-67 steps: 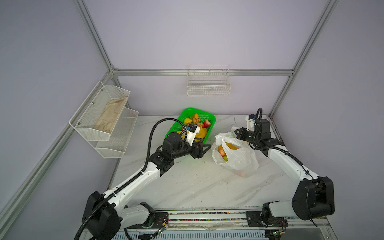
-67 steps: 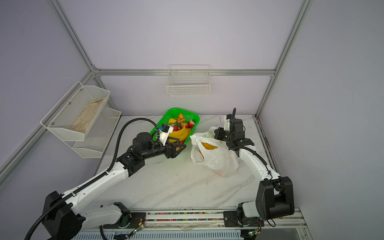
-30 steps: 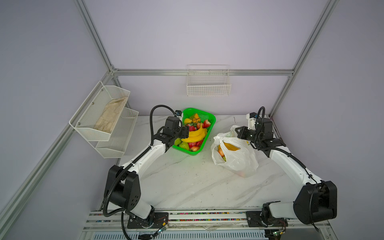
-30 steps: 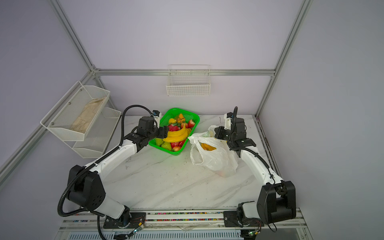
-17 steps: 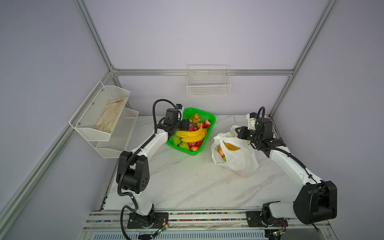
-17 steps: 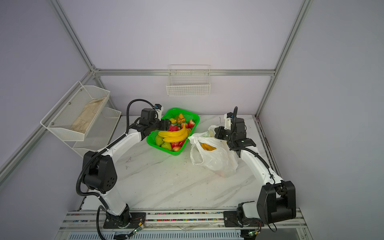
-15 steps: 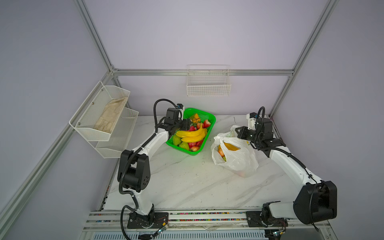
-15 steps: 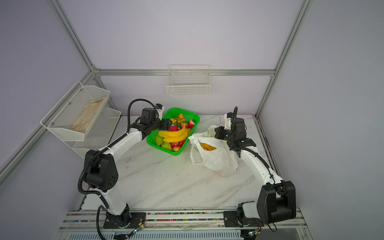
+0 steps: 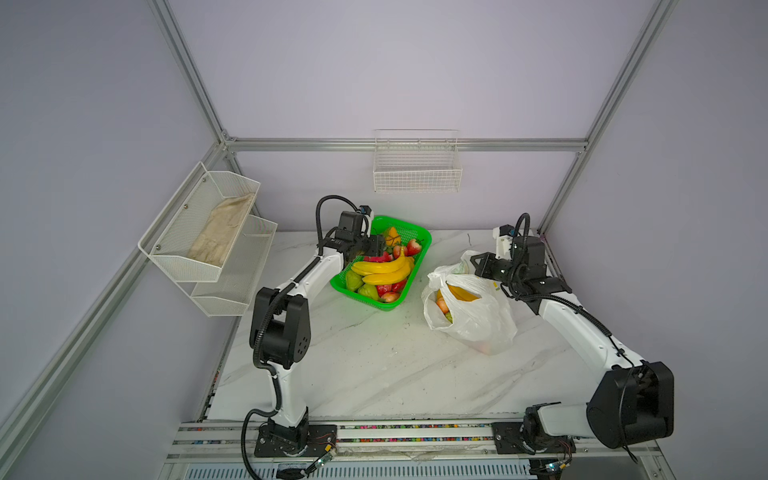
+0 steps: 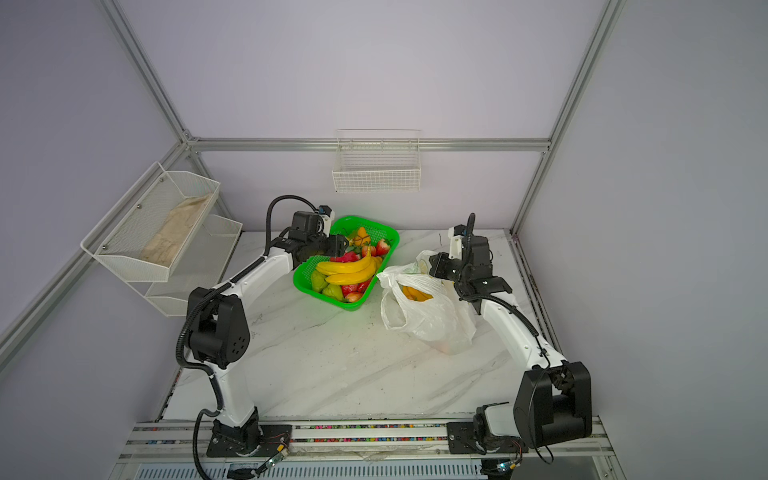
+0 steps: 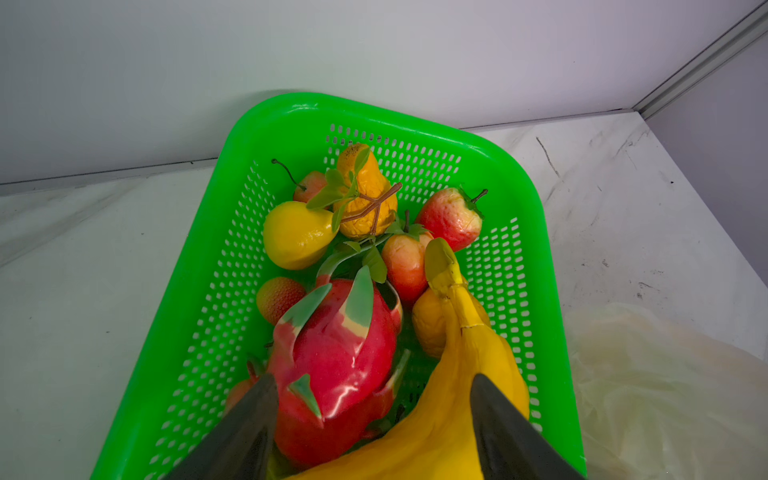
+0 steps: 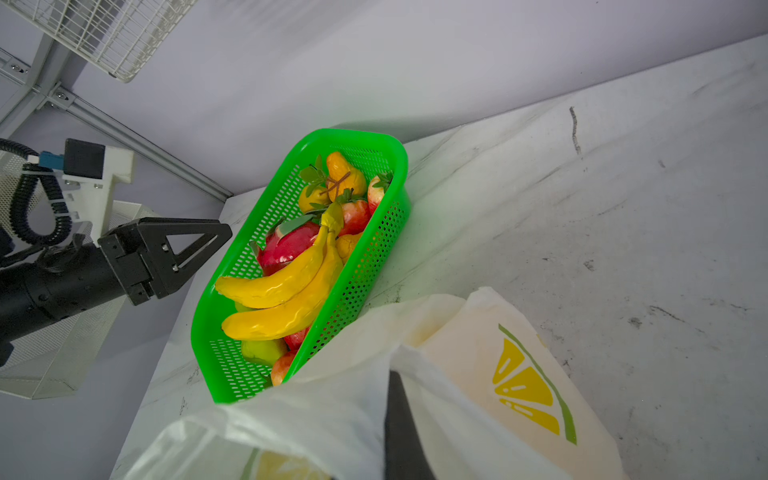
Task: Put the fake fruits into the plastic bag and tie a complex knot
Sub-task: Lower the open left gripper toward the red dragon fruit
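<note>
**Step in hand:** loading the bag, at the fetch stage. The knot is not yet begun and the bag's mouth stands open.

**Left claw** [image 11: 372, 382]: jaws wide, with nothing gripped as far as I can tell. It is poised over the left side of the green basket [image 9: 423, 237], which stands at the back of the desk [image 9: 374, 365]. In the left wrist view the jaws straddle the dragon fruit [image 11: 340, 357] and the stalk end of a banana bunch [image 11: 465, 415].

**Right claw** [image 9: 478, 266]: closed on the far rim of the plastic bag [image 9: 478, 320], holding it up so the mouth gapes toward the basket. In the right wrist view one dark finger [image 12: 397, 415] shows with plastic folded around it.

**Bag:** it rests on the desk just to the right of the basket. Through the mouth I see a second banana bunch [image 9: 461, 293] and a red-orange fruit [image 9: 442, 305]. Most of the fake fruits remain in the basket, so I judge loading to be at an early stage.

**Next move (judgement):**
- Settle on one fruit. As the jaws stand, they would close on both the dragon fruit and the bananas.
- The dragon fruit is broad and glossy, so centre on its body, descend and close firmly.
- Carry it across to the open mouth and release above it.
- The right claw must not let the rim sag meanwhile.
</note>
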Motion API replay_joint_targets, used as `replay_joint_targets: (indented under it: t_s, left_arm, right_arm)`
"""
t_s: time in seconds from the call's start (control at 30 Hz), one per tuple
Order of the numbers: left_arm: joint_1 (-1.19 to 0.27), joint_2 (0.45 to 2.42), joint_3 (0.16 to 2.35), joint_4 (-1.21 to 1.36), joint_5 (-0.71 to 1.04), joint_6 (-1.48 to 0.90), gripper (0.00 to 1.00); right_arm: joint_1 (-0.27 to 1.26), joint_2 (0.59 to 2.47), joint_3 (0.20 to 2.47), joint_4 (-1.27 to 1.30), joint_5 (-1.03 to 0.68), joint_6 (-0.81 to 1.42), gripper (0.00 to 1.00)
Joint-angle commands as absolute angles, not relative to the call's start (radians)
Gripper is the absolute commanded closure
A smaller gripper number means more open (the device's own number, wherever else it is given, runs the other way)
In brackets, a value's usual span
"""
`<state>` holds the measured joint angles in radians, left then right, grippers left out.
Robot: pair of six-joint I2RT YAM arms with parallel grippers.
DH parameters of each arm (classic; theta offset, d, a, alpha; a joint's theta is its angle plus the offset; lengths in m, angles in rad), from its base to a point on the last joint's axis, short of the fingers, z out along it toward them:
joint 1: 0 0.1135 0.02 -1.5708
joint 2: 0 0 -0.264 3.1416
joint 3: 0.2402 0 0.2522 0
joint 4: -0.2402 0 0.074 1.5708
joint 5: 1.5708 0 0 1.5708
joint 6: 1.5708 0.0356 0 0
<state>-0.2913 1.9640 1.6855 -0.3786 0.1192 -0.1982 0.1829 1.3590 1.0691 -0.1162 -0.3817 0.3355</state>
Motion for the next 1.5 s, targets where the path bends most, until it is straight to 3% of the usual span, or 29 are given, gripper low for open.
replay_joint_targets:
  t_s: [0.0,0.23,0.67,0.9,1.13,1.47]
  left_arm:
    - [-0.267,1.986,1.82,-0.429,0.132,-0.196,0.29]
    - [-0.223,2.038,1.869,-0.478,0.213,-0.249,0.31]
    - [-0.207,2.183,1.974,-0.491,0.339,-0.287,0.22]
    - [-0.207,2.263,2.036,-0.495,0.442,-0.287,0.23]
    - [-0.207,2.303,2.081,-0.522,0.453,-0.276,0.28]
    - [-0.207,2.337,2.111,-0.563,0.44,-0.248,0.26]
  right_arm:
    - [0.179,1.363,1.079,-0.111,-0.376,0.335,1.0]
    - [0.179,1.368,1.075,-0.104,-0.374,0.335,1.0]
    - [0.178,1.398,1.066,-0.092,-0.383,0.334,1.0]
    - [0.179,1.379,1.063,-0.11,-0.385,0.321,1.0]
    - [0.179,1.379,1.039,-0.105,-0.377,0.321,1.0]
    - [0.179,1.347,1.023,-0.1,-0.374,0.321,1.0]
